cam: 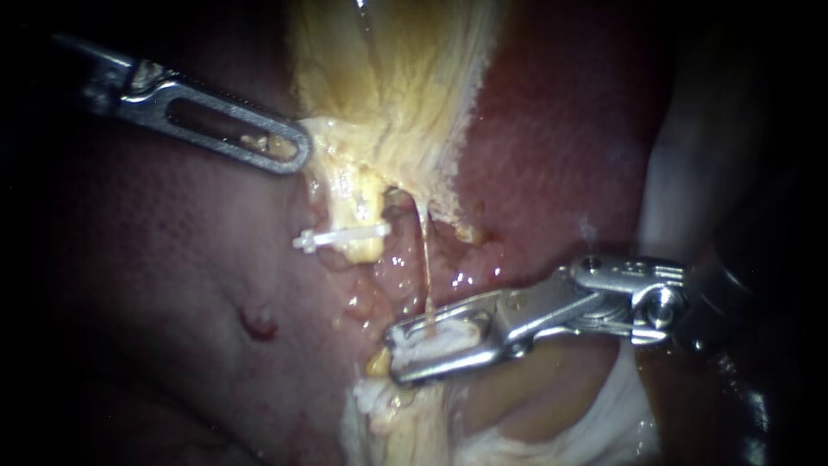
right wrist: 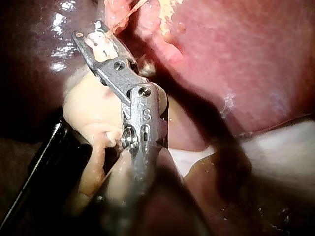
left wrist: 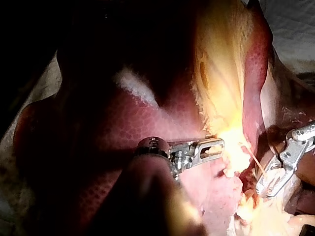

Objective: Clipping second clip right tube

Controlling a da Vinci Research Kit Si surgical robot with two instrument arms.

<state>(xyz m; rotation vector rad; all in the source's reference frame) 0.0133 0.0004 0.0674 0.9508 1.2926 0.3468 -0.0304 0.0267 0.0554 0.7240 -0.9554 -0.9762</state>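
The left instrument (cam: 291, 148) comes in from the upper left; its jaws lie together, pinching the yellow edge of the gallbladder (cam: 392, 69); the right tube (cam: 425, 259), a thin pale strand, hangs from that tissue down over the liver (cam: 552, 155) into the right instrument (cam: 405, 352); its jaws are open around a loaded clip (cam: 442, 342), white, with the strand running into it; a fitted clip (cam: 338, 236) sits across the thicker left tube (cam: 362, 214) nearby.

My left instrument (cam: 289, 151): grey metal, brushed, dull sheen.
My right instrument (cam: 405, 354): polished metal, bright glints.
Set clip (cam: 341, 235): white plastic, matt.
Loaded clip (cam: 444, 338): white plastic, ridged.
Liver (cam: 561, 155): wet, glossy, finely pebbled.
Gallbladder (cam: 397, 78): fibrous, ragged, moist, dull.
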